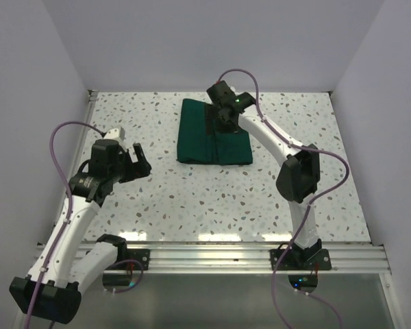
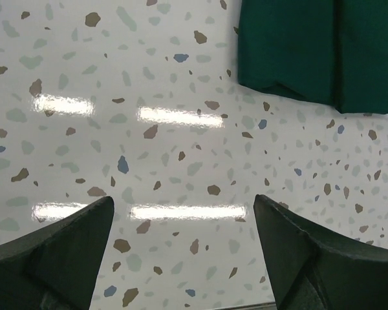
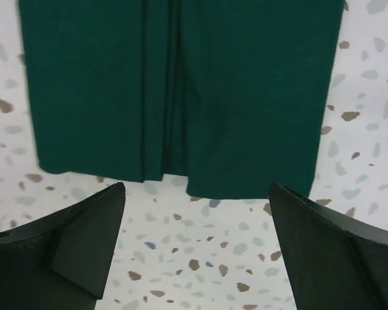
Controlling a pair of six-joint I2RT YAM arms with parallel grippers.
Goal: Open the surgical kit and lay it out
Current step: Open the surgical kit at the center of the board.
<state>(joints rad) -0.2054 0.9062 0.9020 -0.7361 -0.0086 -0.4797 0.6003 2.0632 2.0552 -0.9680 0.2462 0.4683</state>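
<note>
The surgical kit's dark green cloth wrap (image 1: 209, 137) lies folded shut on the far middle of the speckled table. Its flaps meet at a seam along its length. The steel tray and the instruments are hidden. My right gripper (image 1: 225, 118) is open and empty, hovering over the wrap. In the right wrist view the wrap (image 3: 181, 84) fills the top, and bare table shows between the open fingers of that gripper (image 3: 197, 213). My left gripper (image 1: 138, 161) is open and empty over the table, left of the wrap. In the left wrist view (image 2: 184, 219) the wrap's corner (image 2: 317, 51) is at top right.
White walls enclose the table on the left, far and right sides. An aluminium rail (image 1: 212, 257) with both arm bases runs along the near edge. Purple cables (image 1: 61, 137) loop off both arms.
</note>
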